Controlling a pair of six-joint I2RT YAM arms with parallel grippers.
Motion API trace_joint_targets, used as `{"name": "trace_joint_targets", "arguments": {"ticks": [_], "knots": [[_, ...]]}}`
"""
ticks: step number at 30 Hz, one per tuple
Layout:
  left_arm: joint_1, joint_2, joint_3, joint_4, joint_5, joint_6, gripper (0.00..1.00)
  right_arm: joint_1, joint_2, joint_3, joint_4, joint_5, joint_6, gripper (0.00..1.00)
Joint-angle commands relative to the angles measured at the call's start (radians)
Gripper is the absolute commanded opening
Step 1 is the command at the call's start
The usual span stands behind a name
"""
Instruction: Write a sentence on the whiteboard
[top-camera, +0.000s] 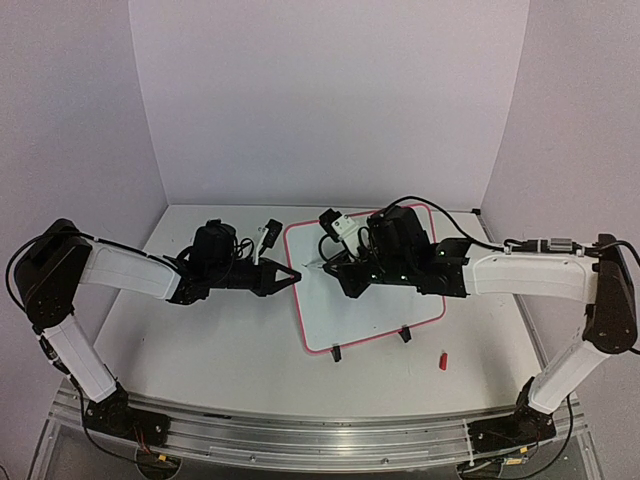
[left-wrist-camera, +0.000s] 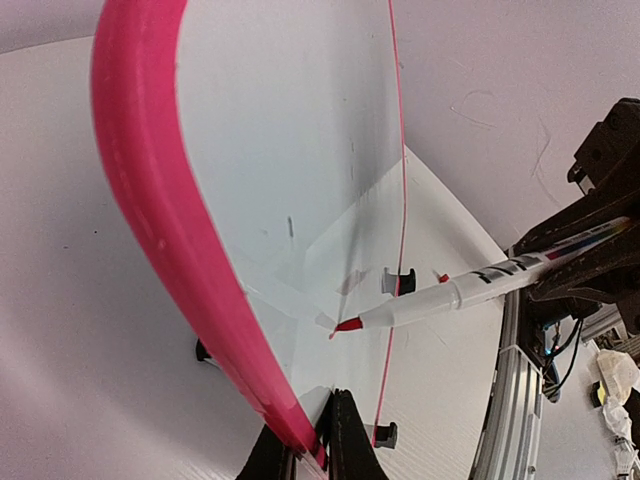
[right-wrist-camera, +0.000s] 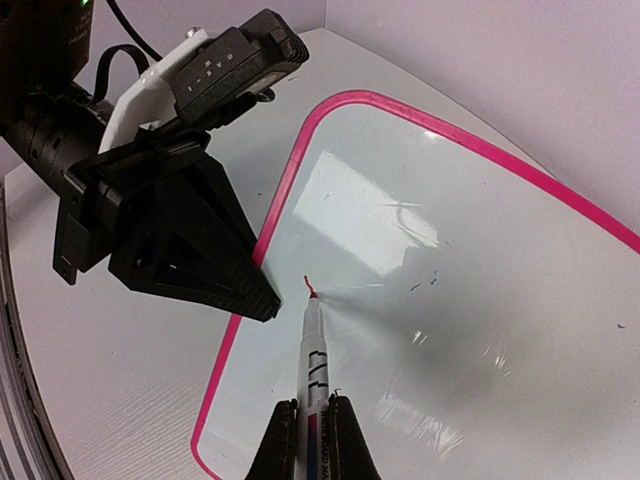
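The whiteboard (top-camera: 380, 300), glossy white with a pink frame, leans on its stand in the middle of the table. My left gripper (top-camera: 294, 277) is shut on its left frame edge (left-wrist-camera: 160, 230), and in the left wrist view the fingers (left-wrist-camera: 345, 440) pinch that pink rim. My right gripper (right-wrist-camera: 313, 405) is shut on a white marker (right-wrist-camera: 313, 350), whose red tip (left-wrist-camera: 348, 325) touches the board near the left edge. A short red stroke (right-wrist-camera: 307, 283) sits at the tip. No written sentence shows on the board, only faint specks and glare.
A red marker cap (top-camera: 442, 358) lies on the table in front of the board's right corner. The stand's black feet (top-camera: 336, 352) stick out below the front edge. The aluminium rail (top-camera: 300, 430) with both arm bases runs along the near side. Walls close in the back and sides.
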Motion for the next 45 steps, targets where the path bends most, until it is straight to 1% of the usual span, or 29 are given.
{"name": "trace_joint_targets", "arguments": {"ticks": [1, 11, 19, 23, 27, 29, 33, 45], "knots": [[0.025, 0.038, -0.023, -0.201, -0.202, 0.158, 0.00, -0.003, -0.003, 0.024, -0.027, 0.065, -0.011, 0.00], [0.025, 0.049, -0.012, -0.201, -0.197, 0.158, 0.00, -0.002, -0.029, 0.004, -0.028, 0.125, -0.023, 0.00], [0.025, 0.054, -0.004, -0.204, -0.198, 0.158, 0.00, -0.003, -0.050, -0.015, -0.037, 0.141, -0.032, 0.00], [0.024, 0.053, -0.001, -0.205, -0.198, 0.157, 0.00, -0.003, -0.057, -0.017, -0.040, 0.102, -0.026, 0.00], [0.024, 0.050, -0.003, -0.204, -0.200, 0.156, 0.00, -0.002, -0.085, -0.016, -0.040, -0.011, -0.006, 0.00], [0.025, 0.050, -0.003, -0.204, -0.200, 0.155, 0.00, -0.003, -0.101, -0.018, -0.038, -0.040, 0.004, 0.00], [0.025, 0.052, -0.003, -0.199, -0.200, 0.153, 0.00, -0.003, -0.107, -0.021, -0.023, -0.041, -0.001, 0.00], [0.024, 0.054, 0.000, -0.203, -0.197, 0.157, 0.00, -0.002, -0.041, 0.021, -0.017, 0.004, -0.007, 0.00]]}}
